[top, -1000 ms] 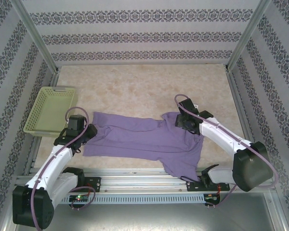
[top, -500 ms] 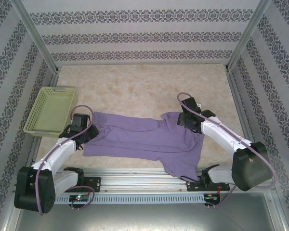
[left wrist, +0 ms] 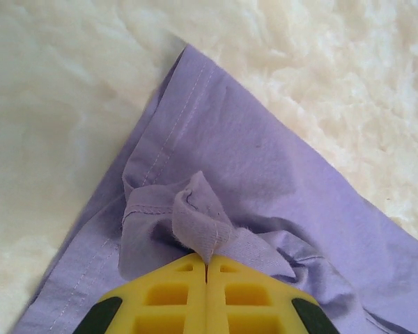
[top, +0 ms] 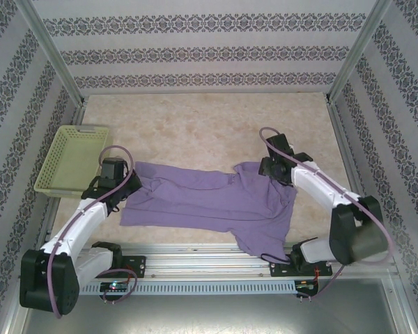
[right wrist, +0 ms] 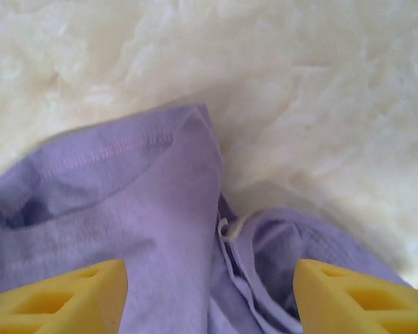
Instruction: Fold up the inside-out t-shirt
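The lavender t-shirt (top: 209, 202) lies spread and rumpled across the near half of the table, plain face up. My left gripper (top: 118, 186) sits at its left edge, yellow fingers (left wrist: 174, 296) shut on a pinched fold of the t-shirt's hem (left wrist: 202, 223) near a corner. My right gripper (top: 272, 168) hovers over the shirt's upper right part, open, its yellow fingertips (right wrist: 76, 292) wide apart above the t-shirt (right wrist: 160, 223) where a seam and a small white thread (right wrist: 226, 228) show.
A yellow-green basket (top: 71, 160) stands at the table's left side, just beyond the left arm. The cream mottled tabletop (top: 209, 129) extends behind the shirt. Patterned walls and metal posts enclose the table; a metal rail (top: 209, 256) runs along the near edge.
The left arm has swung and its gripper shifted slightly along the shirt's left edge. The right gripper has moved a little farther back and right over the shirt's upper right part.
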Controlling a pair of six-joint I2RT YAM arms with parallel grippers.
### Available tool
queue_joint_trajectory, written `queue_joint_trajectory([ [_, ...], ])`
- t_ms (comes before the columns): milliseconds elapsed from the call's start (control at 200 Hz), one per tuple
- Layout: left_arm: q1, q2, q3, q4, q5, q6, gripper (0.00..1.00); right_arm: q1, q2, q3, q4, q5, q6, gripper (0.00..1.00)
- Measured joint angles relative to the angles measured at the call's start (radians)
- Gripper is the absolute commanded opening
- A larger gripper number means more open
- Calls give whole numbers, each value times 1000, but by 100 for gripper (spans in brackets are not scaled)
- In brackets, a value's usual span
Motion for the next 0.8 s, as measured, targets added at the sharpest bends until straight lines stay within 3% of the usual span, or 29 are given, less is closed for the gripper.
queue_joint_trajectory([
  [165,0,-14,6,-17,-4,1,0,-43,167,101,29,-24,-23,61],
  [270,0,-14,13,-38,-4,2,0,-62,286,174,32,-40,-36,51],
  [480,0,-10,77,-85,-15,8,0,-67,442,287,24,-33,-64,0],
  [644,0,4,169,-120,-48,19,0,-67,411,344,-33,57,-78,0],
  [799,0,7,260,-153,-96,23,0,-76,243,397,-101,172,-111,0],
])
